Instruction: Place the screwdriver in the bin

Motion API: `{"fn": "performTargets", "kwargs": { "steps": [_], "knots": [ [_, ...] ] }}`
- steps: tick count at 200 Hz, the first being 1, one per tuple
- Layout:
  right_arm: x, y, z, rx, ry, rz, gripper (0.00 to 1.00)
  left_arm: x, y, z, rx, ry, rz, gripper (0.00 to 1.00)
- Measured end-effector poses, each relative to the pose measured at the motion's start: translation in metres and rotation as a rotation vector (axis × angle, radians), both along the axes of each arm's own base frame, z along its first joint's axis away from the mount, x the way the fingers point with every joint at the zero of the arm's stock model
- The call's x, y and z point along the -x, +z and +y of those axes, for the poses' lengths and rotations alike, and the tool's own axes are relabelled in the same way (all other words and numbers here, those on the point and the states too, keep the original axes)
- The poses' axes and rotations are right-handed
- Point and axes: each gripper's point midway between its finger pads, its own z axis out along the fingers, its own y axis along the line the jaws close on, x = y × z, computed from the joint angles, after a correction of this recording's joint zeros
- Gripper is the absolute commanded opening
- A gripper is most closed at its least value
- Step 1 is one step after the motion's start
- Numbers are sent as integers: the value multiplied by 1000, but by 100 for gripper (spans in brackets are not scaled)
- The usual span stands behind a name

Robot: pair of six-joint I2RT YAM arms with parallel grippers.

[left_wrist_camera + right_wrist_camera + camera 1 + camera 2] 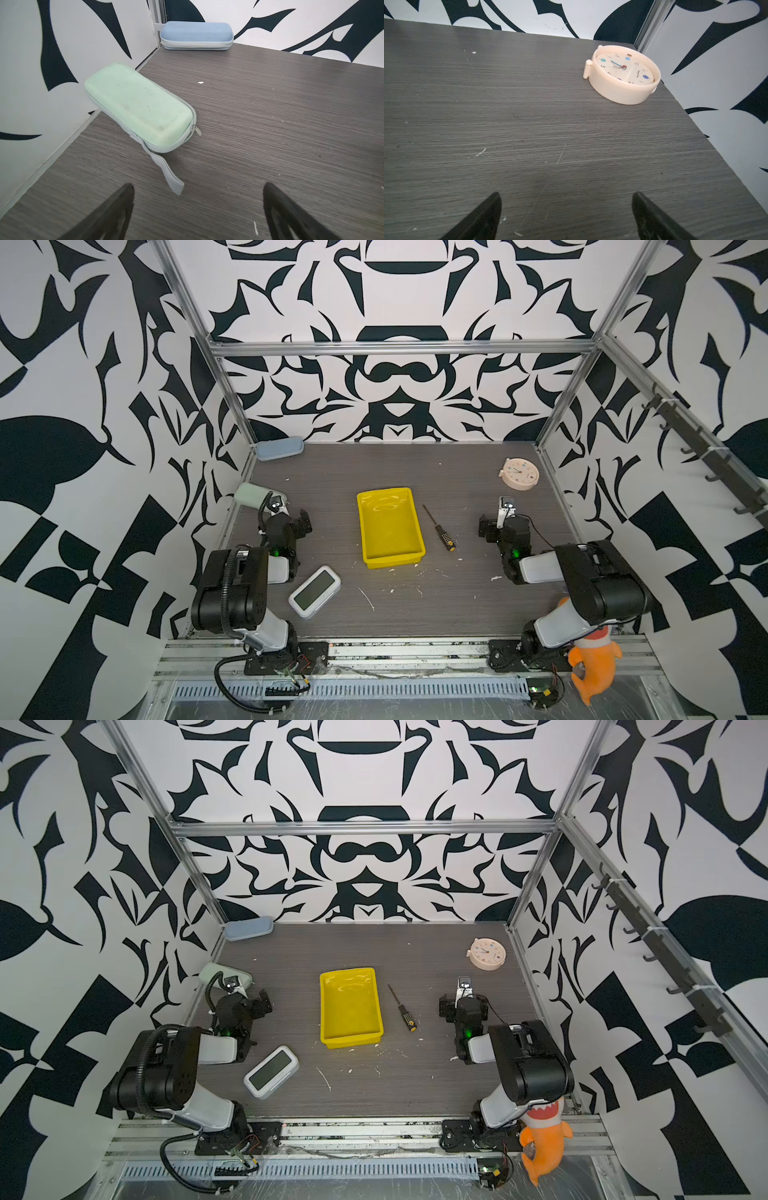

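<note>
The screwdriver [438,529] [402,1009] lies flat on the grey table just right of the bin, its thin shaft pointing to the back and its yellow-orange cap to the front. The bin [392,559] [351,1041], a shallow yellow tray, stands mid-table with nothing in it. My right gripper [503,519] [565,195] is open over bare table, a little way right of the screwdriver. My left gripper [291,516] [197,187] is open near the left wall, far from both. Neither wrist view shows the screwdriver or the bin.
A white digital clock [314,592] lies front left. A round cream alarm clock [519,474] [623,74] sits back right. A green case [137,104] lies ahead of my left gripper, and a blue case [196,35] sits in the back left corner. An orange plush toy [590,664] hangs by the right arm's base.
</note>
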Motion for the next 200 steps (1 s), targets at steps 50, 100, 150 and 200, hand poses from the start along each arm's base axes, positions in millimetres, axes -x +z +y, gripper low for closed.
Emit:
{"fn": "performTargets", "kwargs": {
  "steps": [50, 100, 150, 200],
  "knots": [
    [0, 0, 1, -2, 6, 1, 100, 0, 0, 0, 0, 0, 0, 99],
    [0, -1, 2, -3, 11, 6, 100, 0, 0, 0, 0, 0, 0, 99],
    [0, -2, 2, -3, 11, 8, 100, 0, 0, 0, 0, 0, 0, 99],
    [0, -2, 2, -2, 14, 9, 100, 0, 0, 0, 0, 0, 0, 99]
  ]
}}
